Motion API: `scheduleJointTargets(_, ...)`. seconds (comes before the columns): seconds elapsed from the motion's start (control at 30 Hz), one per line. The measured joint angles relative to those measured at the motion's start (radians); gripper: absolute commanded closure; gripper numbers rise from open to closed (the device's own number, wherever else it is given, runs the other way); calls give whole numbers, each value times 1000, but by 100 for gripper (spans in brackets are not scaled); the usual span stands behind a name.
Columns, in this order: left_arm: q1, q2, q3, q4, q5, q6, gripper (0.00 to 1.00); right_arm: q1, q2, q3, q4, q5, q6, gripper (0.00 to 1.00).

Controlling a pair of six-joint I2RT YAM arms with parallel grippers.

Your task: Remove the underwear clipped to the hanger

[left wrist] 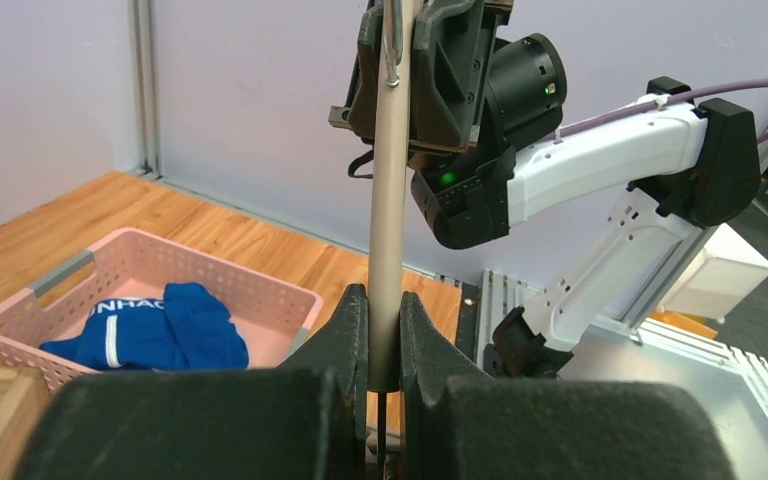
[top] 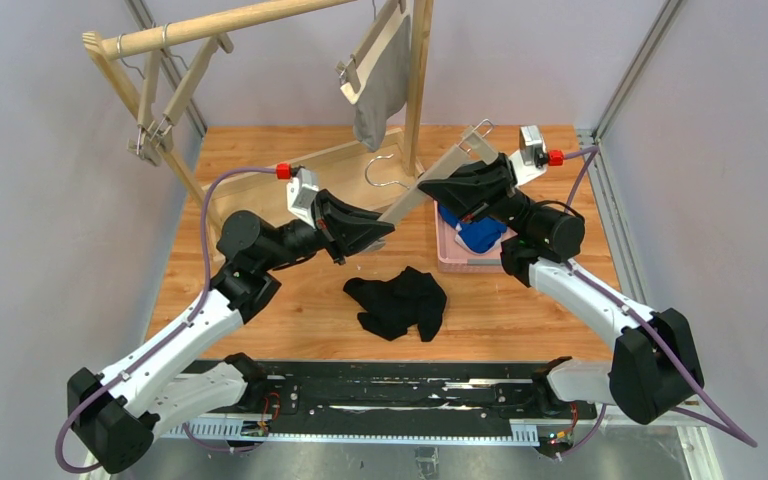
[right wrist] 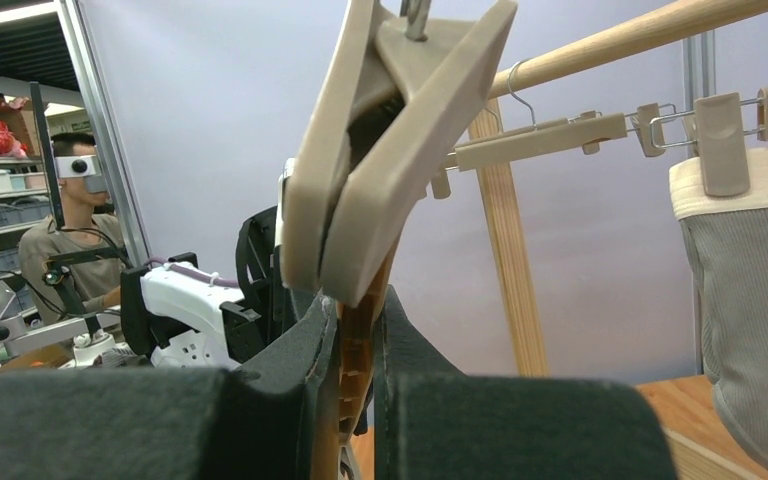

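A beige clip hanger [top: 422, 190] is held tilted above the table between both grippers, with nothing in its clips. My left gripper [top: 384, 233] is shut on one end of its bar [left wrist: 388, 200]. My right gripper [top: 452, 180] is shut on the bar near the other end. The black underwear [top: 397, 303] lies crumpled on the table below. The blue underwear [top: 477, 235] lies in the pink basket [top: 448, 255], also in the left wrist view [left wrist: 160, 330]. The grey underwear [top: 380, 85] hangs clipped to a hanger on the rack [right wrist: 750, 320].
A wooden rack with a round rod [top: 220, 25] and upright post [top: 418, 80] stands at the back. An empty clip hanger [top: 160, 110] hangs at its left end. The pink basket [left wrist: 260, 290] sits right of centre. Grey walls enclose the table.
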Motion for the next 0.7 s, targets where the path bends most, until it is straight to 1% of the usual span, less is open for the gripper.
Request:
scheduleJointTargets(0.03, 0, 0, 2, -5, 0, 1, 100, 0, 0, 0, -1, 0, 0, 99)
scheduleJointTargets(0.07, 0, 0, 3, -9, 0, 1, 100, 0, 0, 0, -3, 0, 0, 97)
scheduleJointTargets(0.1, 0, 0, 6, -13, 0, 0, 100, 0, 0, 0, -5, 0, 0, 87)
scheduleJointTargets(0.13, 0, -1, 8, -18, 0, 0, 100, 0, 0, 0, -8, 1, 0, 72)
scheduleJointTargets(0.17, 0, -2, 10, -23, 0, 0, 100, 0, 0, 0, -10, 1, 1, 61)
scheduleJointTargets(0.23, 0, -8, 11, -32, -3, -1, 100, 0, 0, 0, -22, -3, -12, 44)
scheduleJointTargets(0.27, 0, -14, 12, -37, -8, -3, 100, 0, 0, 0, -29, -4, -15, 39)
scheduleJointTargets(0.33, 1, -31, 16, -52, -19, -3, 100, 0, 0, 0, -55, -9, -34, 35)
scheduleJointTargets(0.43, 0, -71, 28, -107, -38, 10, 100, 0, -7, -2, -117, -14, -71, 33)
scheduleJointTargets(0.5, 1, -107, 35, -164, -66, 27, 100, 0, -24, -7, -199, -18, -112, 33)
scheduleJointTargets(0.6, 0, -170, 61, -304, -137, 67, 100, 0, -69, -11, -377, -16, -208, 33)
scheduleJointTargets(0.7, 0, -216, 134, -504, -251, 117, 100, 20, -138, -10, -664, 31, -383, 33)
